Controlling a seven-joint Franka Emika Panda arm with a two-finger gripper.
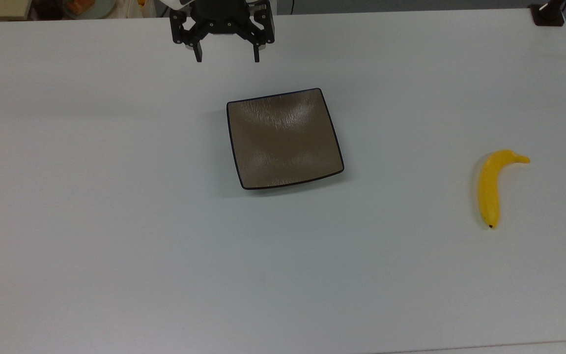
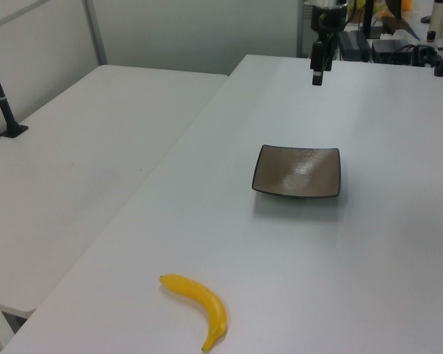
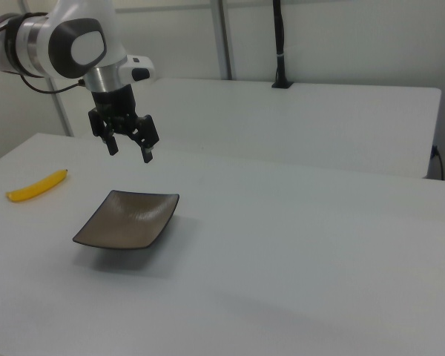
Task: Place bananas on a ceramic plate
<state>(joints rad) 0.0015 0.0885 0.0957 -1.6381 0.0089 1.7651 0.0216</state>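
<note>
Nearest the left view's camera, the banana (image 2: 198, 310) lies flat on the white desk (image 1: 116, 221), well apart from the plate (image 1: 284, 138) and at the top view's right. Square and brown-grey, the plate sits bare near the desk's middle. Above the desk beyond the plate's far edge hangs the pincer (image 1: 227, 58), fingers spread apart and holding nothing.

One banana (image 1: 490, 186); one plate (image 1: 284, 138); one pincer (image 1: 227, 58); two worktops (image 2: 340, 243), side by side.
</note>
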